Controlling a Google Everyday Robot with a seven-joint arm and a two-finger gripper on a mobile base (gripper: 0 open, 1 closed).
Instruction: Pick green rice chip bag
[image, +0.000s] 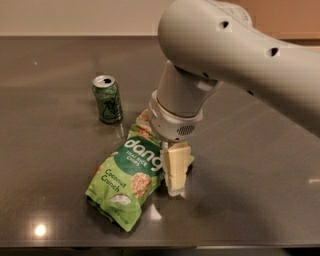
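Observation:
The green rice chip bag (126, 176) lies flat on the dark table, light green with a "dang" logo and "Coconut Crunch" text, its top end pointing towards the back right. My gripper (175, 186) hangs from the big grey arm (225, 55) and points down at the bag's right edge, low over the table. It overlaps the bag's right side in this view. I cannot tell whether it touches the bag. The arm hides the bag's top right corner.
A small green soda can (107, 98) stands upright just behind and left of the bag. The dark table (45, 165) runs wide to the left and right; its front edge lies close below the bag.

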